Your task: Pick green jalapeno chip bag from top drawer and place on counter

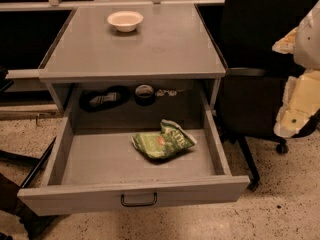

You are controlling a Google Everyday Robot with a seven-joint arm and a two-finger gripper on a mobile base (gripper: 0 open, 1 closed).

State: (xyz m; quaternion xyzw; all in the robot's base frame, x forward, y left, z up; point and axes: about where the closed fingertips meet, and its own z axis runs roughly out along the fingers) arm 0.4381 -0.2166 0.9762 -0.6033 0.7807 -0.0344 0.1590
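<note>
The top drawer (pixel 135 196) is pulled fully open, and its dark wire pull handle (pixel 138 200) faces me. The green jalapeno chip bag (pixel 162 141) lies crumpled on the drawer floor, right of the middle and towards the front. The counter (pixel 165 44) is the flat grey top above the drawer. My gripper (pixel 300 101) shows as a pale white and yellowish shape at the right edge. It is off to the right of the cabinet, apart from the bag and above drawer level.
A white bowl (pixel 125 20) stands at the back of the counter. A black tape roll (pixel 145 94) and a black strap (pixel 104 99) lie at the drawer's back. A black office chair (pixel 260 59) stands right of the cabinet. The floor is speckled.
</note>
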